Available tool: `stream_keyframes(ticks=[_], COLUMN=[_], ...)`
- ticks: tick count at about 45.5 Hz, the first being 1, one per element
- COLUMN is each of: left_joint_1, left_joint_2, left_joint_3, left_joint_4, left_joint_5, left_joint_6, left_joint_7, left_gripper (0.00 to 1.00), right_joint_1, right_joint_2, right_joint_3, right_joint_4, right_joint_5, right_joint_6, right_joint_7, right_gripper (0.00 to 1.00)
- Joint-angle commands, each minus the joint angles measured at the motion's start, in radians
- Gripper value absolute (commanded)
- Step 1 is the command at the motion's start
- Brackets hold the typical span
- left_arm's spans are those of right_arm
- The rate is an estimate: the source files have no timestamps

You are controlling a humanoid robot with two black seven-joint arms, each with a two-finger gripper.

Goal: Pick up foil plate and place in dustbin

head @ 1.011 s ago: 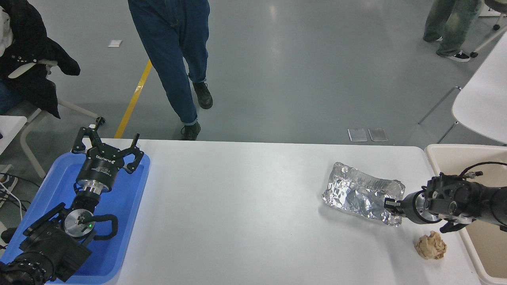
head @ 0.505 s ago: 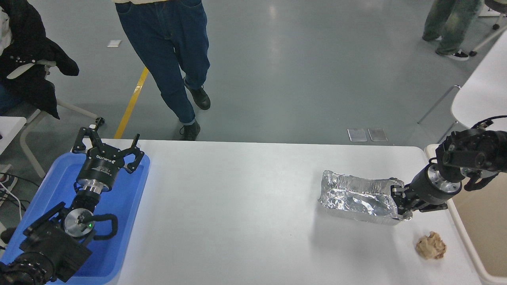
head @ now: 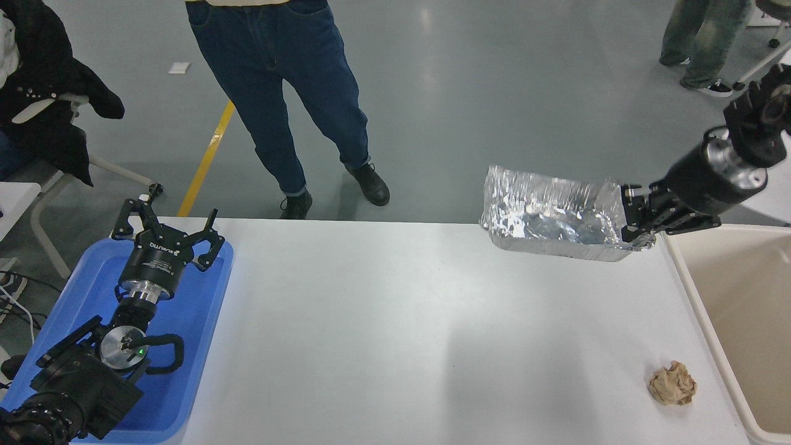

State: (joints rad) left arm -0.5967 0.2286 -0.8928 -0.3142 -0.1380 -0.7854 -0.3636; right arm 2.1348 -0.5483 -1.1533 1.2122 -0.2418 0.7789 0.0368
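Right hand (head: 636, 213) clamped on the right end wall of the foil plate (head: 550, 213), which extends leftward from it, held in the air above the worktop's (head: 395, 334) far edge, just left of the dustbin (head: 751, 296). Left hand (head: 167, 238), fingers spread, parked over the blue tray (head: 198, 321).

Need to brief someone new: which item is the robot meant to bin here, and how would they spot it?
Look at the white table's far right end, beside the dustbin. The foil plate hangs there, pinched by the right gripper. It is shiny wrinkled silver; the paper ball is brown.
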Motion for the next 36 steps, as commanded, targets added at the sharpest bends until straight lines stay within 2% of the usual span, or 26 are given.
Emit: stream_keyframes(ticks=[1,18,24,36], left_joint_1=[0.000,0.002,0.000,0.002], left_joint_2=[0.000,0.000,0.000,0.000], left_joint_3=[0.000,0.000,0.000,0.000], left_joint_4=[0.000,0.000,0.000,0.000], left_joint_5=[0.000,0.000,0.000,0.000], left_joint_6=[0.000,0.000,0.000,0.000], left_joint_7=[0.000,0.000,0.000,0.000], left_gripper=[1.00,1.00,1.00,1.00], right_joint_1=[0.183,0.209,0.198,0.048], right_joint_2=[-0.012,-0.035,-0.122,-0.347], right_joint_3=[-0.066,-0.103,-0.166,-0.289], right_joint_4=[0.067,0.067,0.043,-0.195], right_joint_5=[0.001,0.001,-0.008,-0.010], right_joint_6=[0.006,0.006,0.006,0.006], right_joint_7=[0.000,0.000,0.000,-0.001], right_gripper=[0.00,0.00,0.00,0.00])
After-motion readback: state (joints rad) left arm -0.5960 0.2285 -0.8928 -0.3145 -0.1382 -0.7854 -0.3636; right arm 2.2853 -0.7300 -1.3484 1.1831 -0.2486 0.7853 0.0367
